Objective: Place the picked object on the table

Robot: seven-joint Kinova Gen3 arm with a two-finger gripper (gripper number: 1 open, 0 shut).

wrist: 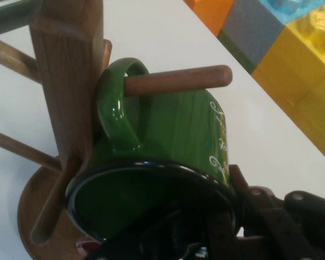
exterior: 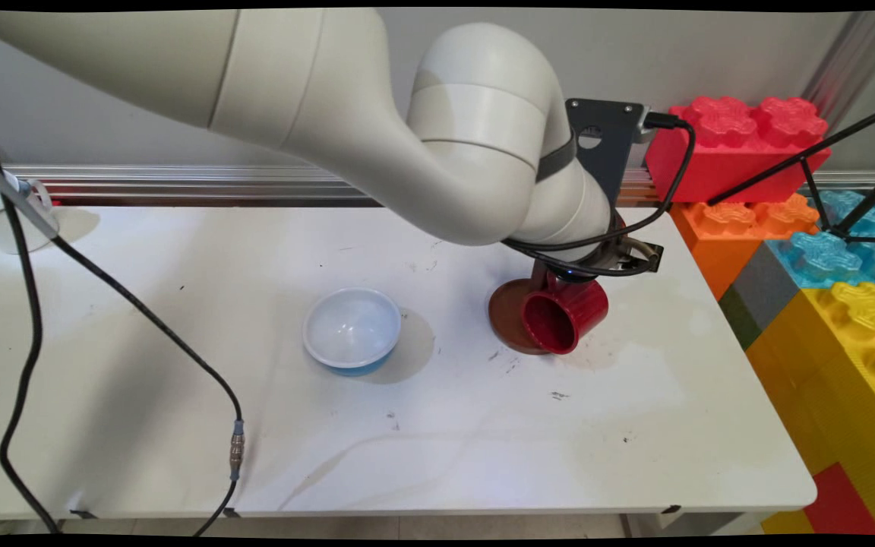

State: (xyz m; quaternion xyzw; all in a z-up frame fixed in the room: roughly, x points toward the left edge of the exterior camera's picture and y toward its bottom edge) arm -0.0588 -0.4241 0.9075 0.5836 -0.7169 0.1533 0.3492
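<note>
A wooden mug tree (wrist: 67, 70) stands on its round base (exterior: 510, 315) at the table's right middle. A green mug (wrist: 168, 130) with white lettering hangs tilted on it, its handle looped over a peg (wrist: 179, 80). My gripper (wrist: 227, 200) is shut on the green mug's dark rim, one finger (wrist: 242, 187) against the outer wall and the other inside the mouth. In the main view the arm's wrist covers the gripper and the green mug. A red mug (exterior: 563, 315) hangs lower on the tree, mouth facing the camera.
A white bowl with a blue outside (exterior: 352, 330) sits left of the tree. Big toy blocks, red (exterior: 734, 144), orange and yellow (exterior: 848, 342), line the table's right side. A white cup (exterior: 4, 220) stands far left. A black cable (exterior: 141, 319) crosses the table's left.
</note>
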